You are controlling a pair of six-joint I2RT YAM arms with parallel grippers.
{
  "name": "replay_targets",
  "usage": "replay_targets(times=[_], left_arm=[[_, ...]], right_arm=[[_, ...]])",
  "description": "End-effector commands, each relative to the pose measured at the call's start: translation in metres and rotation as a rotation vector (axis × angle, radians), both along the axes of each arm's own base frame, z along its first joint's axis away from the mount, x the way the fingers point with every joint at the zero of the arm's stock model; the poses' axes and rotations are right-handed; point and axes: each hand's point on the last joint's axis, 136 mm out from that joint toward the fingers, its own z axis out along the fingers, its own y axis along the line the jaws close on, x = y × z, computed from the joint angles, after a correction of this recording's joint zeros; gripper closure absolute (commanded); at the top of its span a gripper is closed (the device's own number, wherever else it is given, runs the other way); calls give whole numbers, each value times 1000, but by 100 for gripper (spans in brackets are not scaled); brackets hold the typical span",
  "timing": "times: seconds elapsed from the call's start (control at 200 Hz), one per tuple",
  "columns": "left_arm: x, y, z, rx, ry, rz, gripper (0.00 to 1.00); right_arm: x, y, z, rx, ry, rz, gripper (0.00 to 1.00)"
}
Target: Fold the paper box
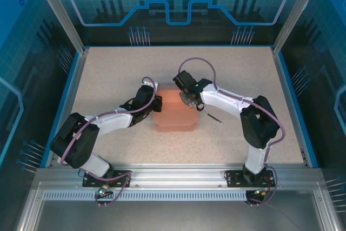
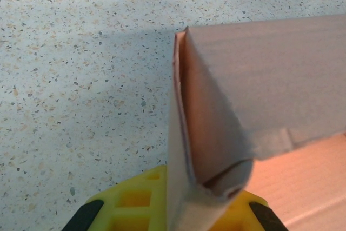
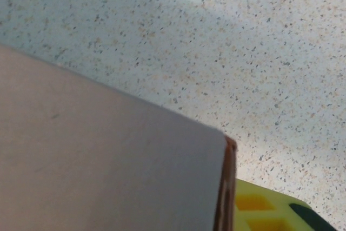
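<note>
The paper box (image 1: 174, 111) sat in the middle of the speckled surface (image 1: 108, 68) between both arms, left pincer (image 1: 156, 104) clamped shut on a raised flap at its left edge, right pincer (image 1: 188, 100) over its far right corner, couldn't tell if open or gripping.

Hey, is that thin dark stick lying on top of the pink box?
No, the dark stick lies on the table just right of the paper box.
</note>
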Motion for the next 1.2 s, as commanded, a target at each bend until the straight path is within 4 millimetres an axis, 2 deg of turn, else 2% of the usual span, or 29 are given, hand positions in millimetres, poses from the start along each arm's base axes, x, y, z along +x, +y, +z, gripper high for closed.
replay_targets(times=[0.0,0.29,0.415,0.51,0.615,0.76,0.906,1.046,1.191], left_arm=[[10,-2,14,-7,-31,8,99],[11,-2,13,-3,-29,8,99],[10,-1,11,2,-23,8,98],[9,0,11,9,-19,8,98],[7,2,9,28,-12,8,99],[2,8,4,66,32,1,99],[-8,5,-9,91,150,-50,98],[-21,3,-18,109,278,-111,98],[-35,6,-21,145,397,-162,98]], right_arm=[[-6,-2,10,59,15,22,63],[-17,12,16,160,40,75,49],[-17,19,25,212,33,100,38],[-19,25,34,260,28,127,33],[-21,28,50,302,5,155,30],[-26,29,85,371,-54,202,27],[-23,14,111,390,-123,197,26],[-14,-5,106,364,-128,151,26],[-11,-11,89,384,-98,133,26]])
